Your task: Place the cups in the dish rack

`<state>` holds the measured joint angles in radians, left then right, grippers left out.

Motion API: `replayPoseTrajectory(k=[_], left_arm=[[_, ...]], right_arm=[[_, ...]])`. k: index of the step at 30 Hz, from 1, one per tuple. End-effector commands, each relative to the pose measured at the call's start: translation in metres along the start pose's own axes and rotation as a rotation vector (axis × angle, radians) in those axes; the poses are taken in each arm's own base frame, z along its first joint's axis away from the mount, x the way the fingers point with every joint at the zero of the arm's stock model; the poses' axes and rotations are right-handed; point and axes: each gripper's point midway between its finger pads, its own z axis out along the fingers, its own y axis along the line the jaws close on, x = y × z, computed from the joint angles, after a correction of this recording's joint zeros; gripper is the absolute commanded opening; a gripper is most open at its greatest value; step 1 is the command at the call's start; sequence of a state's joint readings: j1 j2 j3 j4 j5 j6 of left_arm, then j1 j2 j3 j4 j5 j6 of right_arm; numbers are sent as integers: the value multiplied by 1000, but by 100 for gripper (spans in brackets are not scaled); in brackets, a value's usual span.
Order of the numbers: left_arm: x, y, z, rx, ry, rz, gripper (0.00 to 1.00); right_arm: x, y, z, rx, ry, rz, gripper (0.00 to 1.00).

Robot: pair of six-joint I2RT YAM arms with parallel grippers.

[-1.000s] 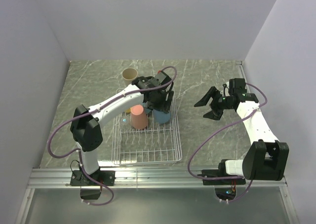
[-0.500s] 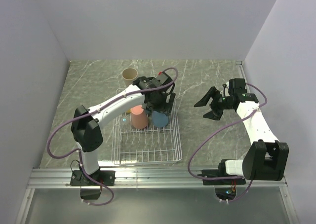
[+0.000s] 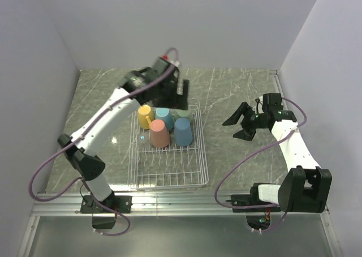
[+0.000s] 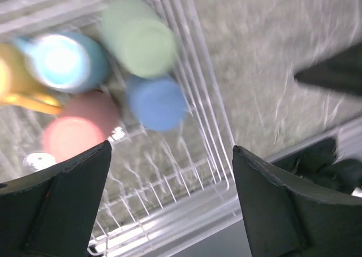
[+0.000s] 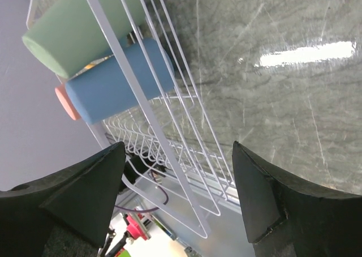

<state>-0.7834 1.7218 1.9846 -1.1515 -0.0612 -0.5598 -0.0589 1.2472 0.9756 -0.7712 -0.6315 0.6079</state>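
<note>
The white wire dish rack (image 3: 168, 169) holds six cups at its far end: yellow mug (image 3: 145, 115), light-blue mug (image 3: 164, 118), green cup (image 3: 184, 114), blue cup, salmon cup and clear glass cup. The beige cup is hidden. My left gripper (image 3: 180, 94) is open and empty, raised over the rack's far edge. Its wrist view looks down on the green (image 4: 139, 39), blue (image 4: 156, 102), salmon (image 4: 79, 129) and light-blue (image 4: 62, 61) cups. My right gripper (image 3: 235, 126) is open and empty, right of the rack. Its wrist view shows the green (image 5: 73, 33) and blue (image 5: 119, 81) cups through the rack's wires (image 5: 169, 172).
The rack's near half has bare prongs and no cups. The marble tabletop (image 3: 237, 90) is bounded by white walls at the back and sides and a metal rail (image 3: 181, 203) at the near edge. My left arm (image 3: 113, 112) arches over the table left of the rack.
My left gripper has lifted off the blue cup in the rack and swung up toward the far side. The beige cup is now behind the arm. The right arm has barely moved.
</note>
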Motion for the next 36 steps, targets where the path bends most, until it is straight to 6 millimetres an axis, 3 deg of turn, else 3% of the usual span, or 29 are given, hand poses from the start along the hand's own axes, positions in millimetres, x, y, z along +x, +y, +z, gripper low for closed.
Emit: replayPoseTrajectory(k=[1, 2, 3, 5, 8, 14, 15, 21, 32, 36], left_arm=[[-30, 57, -20, -43, -60, -106, 91], [-39, 61, -21, -18, -77, -131, 91], [-52, 82, -21, -39, -102, -181, 91], [-65, 99, -17, -71, -135, -227, 92], [-82, 127, 0, -114, -178, -281, 92], [-97, 172, 41, -179, -173, -362, 91], [-98, 187, 43, -227, -173, -361, 90], [-109, 228, 60, -281, -174, -375, 91], [-123, 255, 107, -293, -151, -406, 89], [-118, 261, 126, -293, -118, -420, 81]], right_arm=[[1, 1, -4, -13, -17, -19, 82], [1, 1, -5, -14, -19, -21, 82], [2, 2, -5, -14, -17, -25, 82], [2, 2, -7, -11, -19, -25, 82], [6, 1, -8, -11, -11, -19, 82], [18, 9, -17, -9, -5, -43, 82], [21, 6, -16, -5, 0, -38, 82], [27, 3, -18, -3, 0, -27, 82], [27, -4, -16, 29, 12, -35, 82], [30, -8, -16, 41, 8, -33, 82]])
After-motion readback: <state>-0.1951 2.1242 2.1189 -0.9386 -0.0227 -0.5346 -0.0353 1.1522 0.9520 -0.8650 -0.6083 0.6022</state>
